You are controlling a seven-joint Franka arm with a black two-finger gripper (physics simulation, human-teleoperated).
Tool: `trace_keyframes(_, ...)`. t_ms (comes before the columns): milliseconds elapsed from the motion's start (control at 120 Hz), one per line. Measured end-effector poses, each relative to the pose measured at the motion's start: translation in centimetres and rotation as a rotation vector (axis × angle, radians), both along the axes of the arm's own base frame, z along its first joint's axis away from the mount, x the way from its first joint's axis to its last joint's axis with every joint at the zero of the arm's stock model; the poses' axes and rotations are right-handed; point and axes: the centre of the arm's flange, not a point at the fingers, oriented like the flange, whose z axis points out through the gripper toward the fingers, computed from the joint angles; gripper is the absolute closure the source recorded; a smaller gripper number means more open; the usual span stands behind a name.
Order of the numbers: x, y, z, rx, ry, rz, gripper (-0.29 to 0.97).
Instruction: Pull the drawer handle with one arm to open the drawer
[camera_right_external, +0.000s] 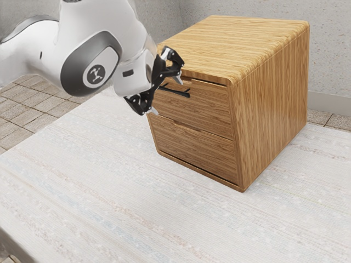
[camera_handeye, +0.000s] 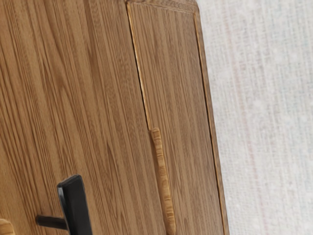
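In the exterior view the gripper [camera_right_external: 160, 81] sits right at the front of the cabinet [camera_right_external: 258, 82], at the top drawer [camera_right_external: 205, 107]. Its fingers are spread wide and hold nothing, one fingertip [camera_right_external: 174, 57] up near the drawer's top edge and the other low beside the front. The black handle [camera_right_external: 178, 92] is a thin bar running level along the drawer front. Its near end lies in the gap between the fingers, and its far end points away toward the exterior view's right. The bar's long axis therefore crosses the line on which the fingers close, which suits a pinch. Whether a finger already touches the bar I cannot tell. The drawer looks shut or almost so, its front about flush with the bottom drawer [camera_right_external: 197, 145]. In the wrist view the handle [camera_handeye: 74, 208] shows as a dark bar standing off the top drawer's front [camera_handeye: 63, 98] on a short post, close under the hand, with the bottom drawer [camera_handeye: 178, 88] beyond it. As I judge it, the pull must go straight out from the front, square to the bar.
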Motion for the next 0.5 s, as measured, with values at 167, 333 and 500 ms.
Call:
trace_keyframes(167,1.0,-1.0,-1.0,0.003,0.002,-0.025,0.02)
trace_keyframes(333,1.0,-1.1,-0.9,0.005,-0.006,-0.034,0.02)
trace_keyframes(500,1.1,-0.9,-0.9,0.007,-0.009,-0.034,0.02)
